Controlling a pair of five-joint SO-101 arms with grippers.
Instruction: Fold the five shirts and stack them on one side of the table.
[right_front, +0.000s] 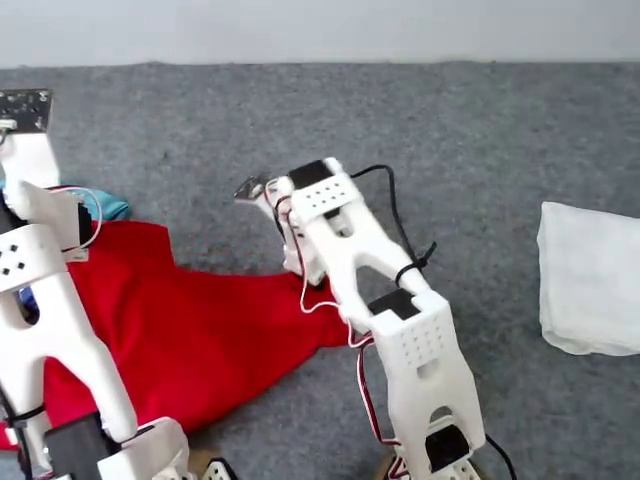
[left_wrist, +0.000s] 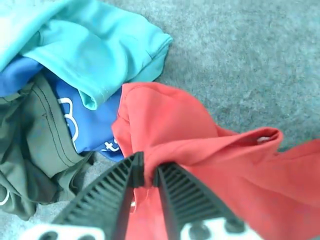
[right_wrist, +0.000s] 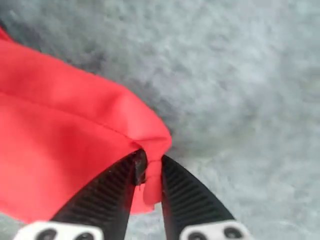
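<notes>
Teal cloth comes first at the far left: a teal shirt (left_wrist: 100, 45) lies crumpled over a blue shirt (left_wrist: 95, 130) with white print and a dark green shirt (left_wrist: 30, 145), all three in one loose heap on the grey felt table (right_front: 450, 130). Just beside that heap my left gripper (left_wrist: 147, 167) is clamped on a bunched fold of the red shirt (right_front: 200, 320), the cloth pinched between its two ribbed black fingers. Here the red fabric's edge lies against the blue shirt.

From there the red shirt spreads across the table toward the middle, wrinkled and only partly flat, with my left arm standing over its near side. At its other end my right gripper (right_wrist: 150, 162) is closed on a hemmed corner, the fabric squeezed tight between the fingers, close over the felt. I cannot tell whether that corner touches the table.

Well apart, at the right edge, a white shirt (right_front: 590, 280) lies folded into a flat rectangle.
</notes>
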